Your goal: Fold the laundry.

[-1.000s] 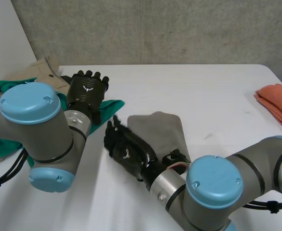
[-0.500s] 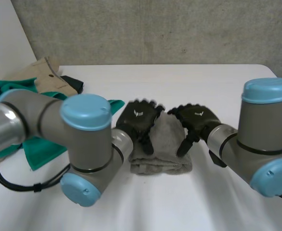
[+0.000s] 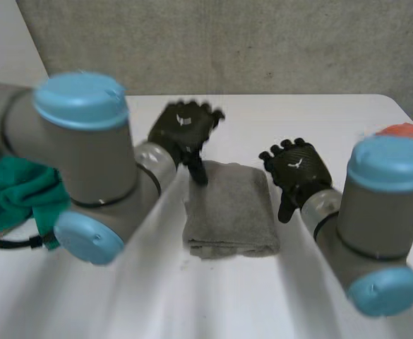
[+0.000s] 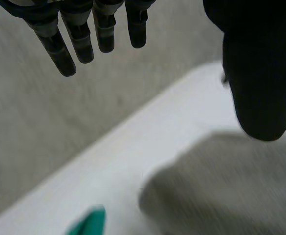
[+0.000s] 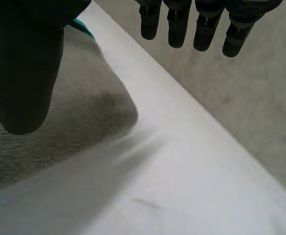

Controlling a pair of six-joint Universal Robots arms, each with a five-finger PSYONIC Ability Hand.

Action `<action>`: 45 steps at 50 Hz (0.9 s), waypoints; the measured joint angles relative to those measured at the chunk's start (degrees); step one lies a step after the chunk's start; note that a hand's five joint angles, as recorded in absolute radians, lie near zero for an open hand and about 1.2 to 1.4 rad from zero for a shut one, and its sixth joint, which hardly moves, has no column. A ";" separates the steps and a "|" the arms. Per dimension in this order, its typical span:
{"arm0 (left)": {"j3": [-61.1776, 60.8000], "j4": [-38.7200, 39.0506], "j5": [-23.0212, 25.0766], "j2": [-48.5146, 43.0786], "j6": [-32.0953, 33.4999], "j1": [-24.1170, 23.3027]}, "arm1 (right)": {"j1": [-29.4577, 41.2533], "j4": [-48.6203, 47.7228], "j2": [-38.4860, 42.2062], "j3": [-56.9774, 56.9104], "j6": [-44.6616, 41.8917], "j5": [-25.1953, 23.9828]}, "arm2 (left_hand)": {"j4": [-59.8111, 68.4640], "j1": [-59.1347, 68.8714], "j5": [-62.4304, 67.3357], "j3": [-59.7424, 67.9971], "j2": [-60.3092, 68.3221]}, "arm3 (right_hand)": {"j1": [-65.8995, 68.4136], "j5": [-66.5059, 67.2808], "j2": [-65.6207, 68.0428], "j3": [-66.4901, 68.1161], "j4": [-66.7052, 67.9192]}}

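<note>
The folded grey towel point(image 3: 229, 208) lay mid-way across the table point(image 3: 333, 120), the left hand point(image 3: 183, 131) over its far left corner and the right hand point(image 3: 298, 173) just beside its right edge. Both hands were spread and held nothing. A low thumb catching the cloth would probably drag the fold open.

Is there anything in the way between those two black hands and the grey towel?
Nothing visible. The left hand is at the grey towel's far left corner and the right hand is beside its right edge, both open, over bare table.
</note>
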 measured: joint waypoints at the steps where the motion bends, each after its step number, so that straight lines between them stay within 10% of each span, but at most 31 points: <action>1: 0.47 0.39 1.90 0.72 -0.04 0.63 | 1.04 -1.93 -0.79 2.03 -1.09 0.28 | 0.00 0.00 0.00 0.00 0.00 | 0.00 0.00 0.00 0.00 0.00; 14: 3.69 -0.38 27.96 3.04 -1.29 4.89 | 7.05 -19.11 1.25 14.90 1.65 -0.40 | 0.00 0.00 0.00 0.00 0.00 | 0.00 0.00 0.00 0.00 0.00; 45: 3.17 -0.99 29.32 3.02 -1.49 3.40 | 6.20 -24.54 13.63 5.97 2.38 -1.14 | 0.00 0.00 0.00 0.00 0.00 | 6.83 7.46 8.67 8.83 8.26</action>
